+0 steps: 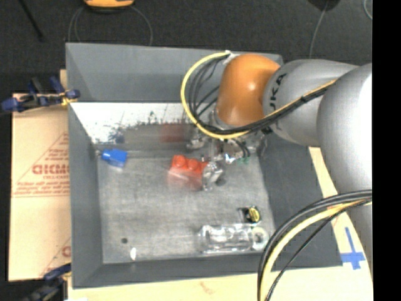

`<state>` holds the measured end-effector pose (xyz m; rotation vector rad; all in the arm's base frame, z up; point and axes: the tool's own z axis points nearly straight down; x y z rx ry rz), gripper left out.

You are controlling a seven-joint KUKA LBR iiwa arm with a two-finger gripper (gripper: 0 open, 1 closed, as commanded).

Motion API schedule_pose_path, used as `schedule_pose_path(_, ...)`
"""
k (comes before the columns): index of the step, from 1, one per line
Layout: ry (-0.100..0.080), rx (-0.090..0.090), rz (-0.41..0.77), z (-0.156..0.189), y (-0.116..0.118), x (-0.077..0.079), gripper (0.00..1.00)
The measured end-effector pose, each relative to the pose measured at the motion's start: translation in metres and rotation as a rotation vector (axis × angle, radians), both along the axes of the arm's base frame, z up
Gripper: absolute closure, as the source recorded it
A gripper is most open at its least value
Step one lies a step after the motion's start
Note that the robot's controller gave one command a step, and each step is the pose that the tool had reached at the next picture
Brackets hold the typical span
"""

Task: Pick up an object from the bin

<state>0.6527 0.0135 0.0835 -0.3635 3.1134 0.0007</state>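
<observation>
The arm point(338, 111) sets its jaws beside the red block point(186, 168), probably the nearest pick; whether they are open I cannot tell.

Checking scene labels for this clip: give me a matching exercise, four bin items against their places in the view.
Things:
1. blue block
2. red piece
3. clear piece
4. white bit

Places in the bin, as seen:
A. lower right
B. centre, beside the gripper
C. lower left
D. upper left

Pairs: 1-D, 2-B, 3-A, 4-C
</observation>
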Motion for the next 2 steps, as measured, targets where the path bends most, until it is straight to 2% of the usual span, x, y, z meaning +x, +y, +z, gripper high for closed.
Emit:
schedule_pose_path(1,-0.001,0.0,-0.002,0.0,-0.001,0.0,1.0)
schedule_pose_path(2,-0.005,-0.006,0.343,0.141,-0.048,-0.008,1.0)
